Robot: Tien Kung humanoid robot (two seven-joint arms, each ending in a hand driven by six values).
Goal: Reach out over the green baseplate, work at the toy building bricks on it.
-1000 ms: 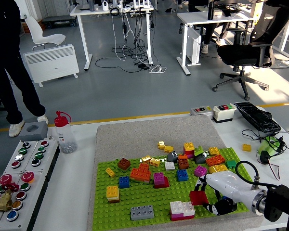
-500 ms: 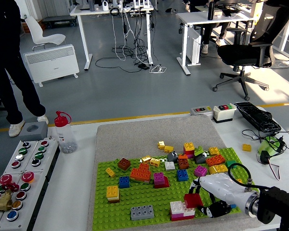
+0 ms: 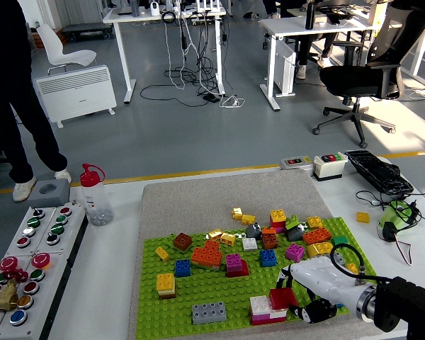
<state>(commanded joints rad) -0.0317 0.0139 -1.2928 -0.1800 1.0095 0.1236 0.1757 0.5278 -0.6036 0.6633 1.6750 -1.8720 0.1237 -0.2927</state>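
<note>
green baseplate (image 3: 219, 294) strewn with toy bricks (image 3: 269, 237), right hand (image 3: 313, 285) grasping red brick (image 3: 282, 298)

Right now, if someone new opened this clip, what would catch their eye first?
The bright green baseplate at the table's near middle, strewn with colourful toy bricks. Next, the robot's right hand, white against the black arm, reaching in from the lower right with its fingers closed on a dark red brick beside a white and pink stack. At far left sits a grey button panel with a red-capped bottle behind it.
</note>
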